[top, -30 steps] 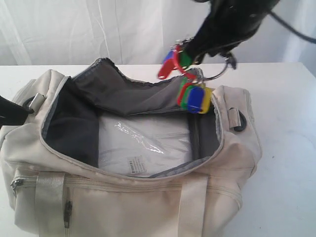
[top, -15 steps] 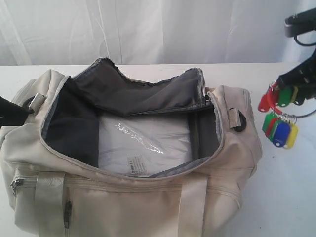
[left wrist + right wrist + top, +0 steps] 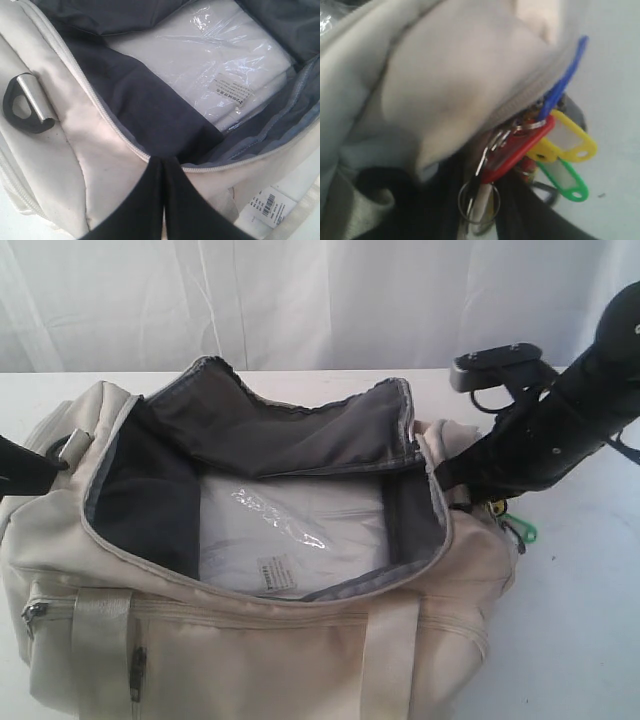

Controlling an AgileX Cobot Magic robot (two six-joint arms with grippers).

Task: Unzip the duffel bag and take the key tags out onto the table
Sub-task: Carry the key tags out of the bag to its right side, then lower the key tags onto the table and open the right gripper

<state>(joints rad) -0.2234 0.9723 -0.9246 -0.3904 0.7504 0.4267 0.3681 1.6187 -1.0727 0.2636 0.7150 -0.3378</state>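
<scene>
The right tool (image 3: pixel 480 200), its jaws closed on the rings of the key tags (image 3: pixel 555 145), sits low against the right end of the duffel bag (image 3: pixel 250 640), the tags fanning away from the bag, just above or on the bench (image 3: pixel 590 620).

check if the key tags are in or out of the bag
Out: the key tags hang from the right gripper beside the duffel bag, over the table. Touching it: cannot tell.
</scene>
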